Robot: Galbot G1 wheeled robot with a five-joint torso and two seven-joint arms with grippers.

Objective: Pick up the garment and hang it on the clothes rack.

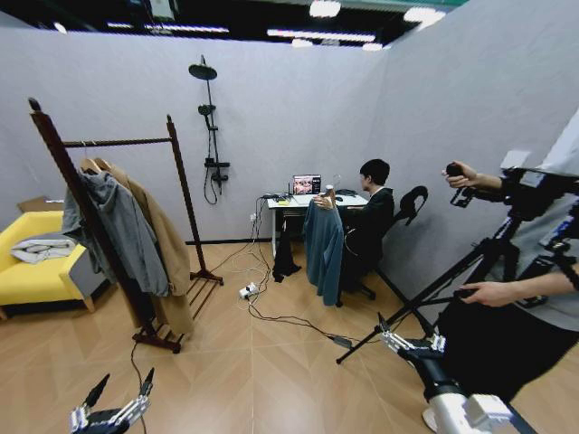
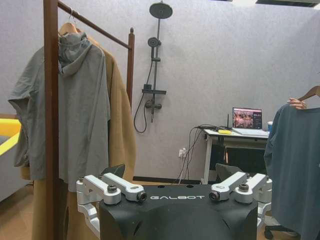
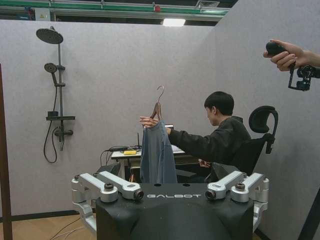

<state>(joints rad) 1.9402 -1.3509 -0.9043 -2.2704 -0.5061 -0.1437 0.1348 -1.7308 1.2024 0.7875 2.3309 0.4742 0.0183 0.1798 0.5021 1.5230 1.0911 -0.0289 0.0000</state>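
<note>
1. The garment (image 1: 323, 250): teal-blue top on a wooden hanger with a metal hook, hanging full length in front of the desk (image 1: 312, 203) at the back of the room. A seated person's hand (image 1: 323, 202) holds the hanger up at the neck; the person otherwise faces the desk.

2. Left gripper (image 1: 118, 398): low at about 7 o'clock in the head view, fingers spread, holding nothing. The garment is well apart from it, toward 1 o'clock across open floor.

3. Right gripper (image 1: 407, 342): low at about 5 o'clock in the head view, fingers parted, holding nothing. The garment stands well apart, toward 11 o'clock.

4. The clothes rack (image 1: 118, 226): dark reddish-brown wood, two posts with knobs and a top bar, at about 9 o'clock in the head view, well apart from the garment. On its bar hang a grey hooded sweatshirt (image 1: 122, 231) and, just behind it, a long tan coat (image 1: 163, 253).

5. Surroundings: a black shower stand (image 1: 210, 127) on the back wall between rack and desk; an open laptop (image 1: 307, 184) on the desk; a yellow sofa (image 1: 32, 271) beside the rack; cables and a power strip (image 1: 246, 291) on the floor between rack and garment; a camera tripod (image 1: 452, 280) near the right gripper.

6. Writing: "GALBOT" in white letters on each wrist's black housing (image 2: 177, 215).
</note>
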